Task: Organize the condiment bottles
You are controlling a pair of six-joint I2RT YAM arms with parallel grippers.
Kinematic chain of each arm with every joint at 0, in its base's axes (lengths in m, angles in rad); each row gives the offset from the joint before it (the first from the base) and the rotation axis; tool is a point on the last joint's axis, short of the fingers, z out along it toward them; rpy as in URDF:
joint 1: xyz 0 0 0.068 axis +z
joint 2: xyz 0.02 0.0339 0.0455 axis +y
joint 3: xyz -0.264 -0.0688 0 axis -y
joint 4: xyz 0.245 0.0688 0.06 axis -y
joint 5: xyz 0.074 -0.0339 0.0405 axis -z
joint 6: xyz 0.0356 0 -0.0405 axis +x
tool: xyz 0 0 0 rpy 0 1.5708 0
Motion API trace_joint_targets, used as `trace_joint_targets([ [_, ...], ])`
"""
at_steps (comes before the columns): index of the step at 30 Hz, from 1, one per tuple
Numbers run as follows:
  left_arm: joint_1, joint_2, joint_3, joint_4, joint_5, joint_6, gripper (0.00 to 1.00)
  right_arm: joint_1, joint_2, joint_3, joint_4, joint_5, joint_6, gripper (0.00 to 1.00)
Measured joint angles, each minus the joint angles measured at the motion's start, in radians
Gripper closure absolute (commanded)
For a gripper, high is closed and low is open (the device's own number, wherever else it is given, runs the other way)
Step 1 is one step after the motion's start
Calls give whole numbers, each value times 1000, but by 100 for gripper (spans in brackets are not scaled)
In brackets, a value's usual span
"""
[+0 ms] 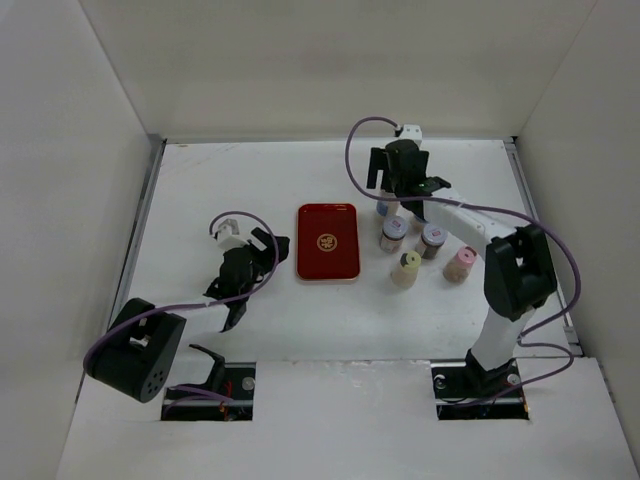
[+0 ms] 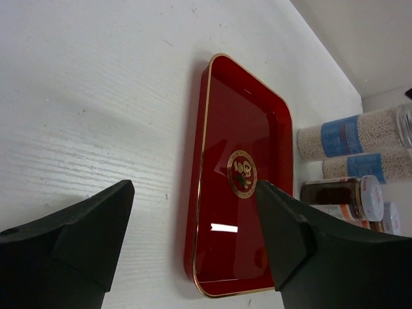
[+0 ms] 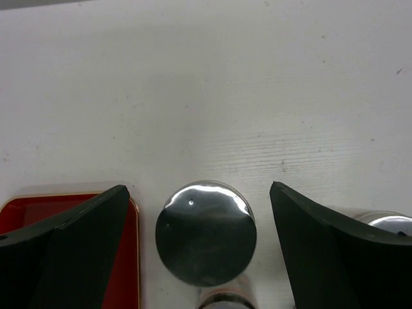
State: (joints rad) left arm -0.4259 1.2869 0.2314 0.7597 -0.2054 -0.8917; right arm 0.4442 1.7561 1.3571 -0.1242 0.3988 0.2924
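Several small condiment bottles stand right of the red tray [image 1: 328, 242]. The farthest bottle [image 1: 384, 209] sits directly under my right gripper [image 1: 397, 190], which is open. In the right wrist view its shiny grey cap [image 3: 206, 232] lies between the spread fingers, untouched by either, and my right gripper [image 3: 198, 188] hovers above it. Other bottles stand at the middle [image 1: 394, 232], the right [image 1: 432, 240], the front with a cream cap [image 1: 405, 268], and the front right with a pink cap [image 1: 459, 263]. My left gripper [image 1: 273, 246] is open and empty, left of the tray.
In the left wrist view my left gripper [image 2: 193, 219] frames the empty tray [image 2: 222, 129], with bottles [image 2: 351, 135] beyond it. A second cap [image 3: 386, 222] shows beside the right finger. White walls enclose the table on three sides.
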Motion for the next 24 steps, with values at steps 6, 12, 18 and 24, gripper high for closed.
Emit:
trace_joint_targets([
  [6,7,0,0,0,-3,-3,11,0,100,68,-70,5,-16,38],
  [12,9,1,-1,0,-7,-6,10,9,101,99,-125,51,-25,55],
  [18,18,1,-3,0,-11,-7,8,71,49,146,-132,100,-43,53],
  [24,42,1,-16,0,-15,-24,0,217,40,262,-108,101,-42,52],
])
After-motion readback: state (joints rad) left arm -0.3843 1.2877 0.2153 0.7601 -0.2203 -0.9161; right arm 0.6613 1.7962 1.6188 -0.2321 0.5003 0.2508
